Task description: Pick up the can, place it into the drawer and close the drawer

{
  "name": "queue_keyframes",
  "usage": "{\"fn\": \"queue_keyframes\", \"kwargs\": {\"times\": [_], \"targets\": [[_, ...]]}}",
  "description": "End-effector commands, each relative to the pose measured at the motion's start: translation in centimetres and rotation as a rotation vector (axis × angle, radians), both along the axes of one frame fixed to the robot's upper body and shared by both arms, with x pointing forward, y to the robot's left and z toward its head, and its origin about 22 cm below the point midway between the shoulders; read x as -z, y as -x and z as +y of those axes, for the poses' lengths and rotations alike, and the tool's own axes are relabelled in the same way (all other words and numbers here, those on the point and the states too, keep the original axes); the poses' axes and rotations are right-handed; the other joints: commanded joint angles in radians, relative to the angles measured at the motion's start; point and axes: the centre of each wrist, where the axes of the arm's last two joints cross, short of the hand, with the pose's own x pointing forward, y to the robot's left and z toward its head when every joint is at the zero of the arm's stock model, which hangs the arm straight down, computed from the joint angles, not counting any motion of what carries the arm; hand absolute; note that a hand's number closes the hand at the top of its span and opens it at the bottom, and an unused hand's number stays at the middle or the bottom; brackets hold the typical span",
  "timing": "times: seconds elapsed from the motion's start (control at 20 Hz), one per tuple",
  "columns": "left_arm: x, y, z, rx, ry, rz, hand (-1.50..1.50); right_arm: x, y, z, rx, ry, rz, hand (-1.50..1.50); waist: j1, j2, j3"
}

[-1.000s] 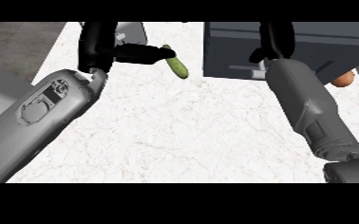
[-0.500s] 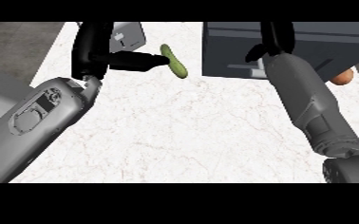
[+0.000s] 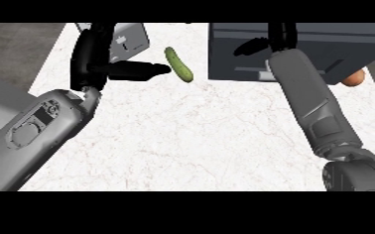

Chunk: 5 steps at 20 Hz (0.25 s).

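Note:
A light grey boxy object [image 3: 129, 41] stands at the counter's far left, partly behind my left hand [image 3: 92, 59]. That hand is open, with its fingers up and its thumb pointing right toward a green cucumber [image 3: 179, 64]. The dark grey drawer [image 3: 315, 47] is open at the far right. My right forearm reaches up into the drawer. The black back of the right hand [image 3: 282, 33] shows, with its thumb pointing left, and whatever it may hold is hidden.
An orange object [image 3: 353, 78] peeks out at the right edge beside the drawer. White marble counter [image 3: 198, 134] spreads between my two forearms. A dark floor strip runs along the counter's left side.
My right forearm has stretched a little farther up into the drawer. The left forearm has shifted slightly, and the cucumber now sits a bit to the left.

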Motion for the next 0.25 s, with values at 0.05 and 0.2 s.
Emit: {"fn": "queue_keyframes", "kwargs": {"times": [0.05,0.2], "targets": [[1.2,1.4,0.0,-0.01,-0.008,0.014,-1.5,-3.3,-0.9,3.0,-0.053,-0.281,-0.021,-1.5,0.004,-0.02,-0.006],[0.9,1.2,0.4,-0.026,0.011,0.001,-1.5,-3.0,-0.9,2.7,-0.044,-0.275,-0.031,-1.5,-0.008,-0.016,-0.007]]}}
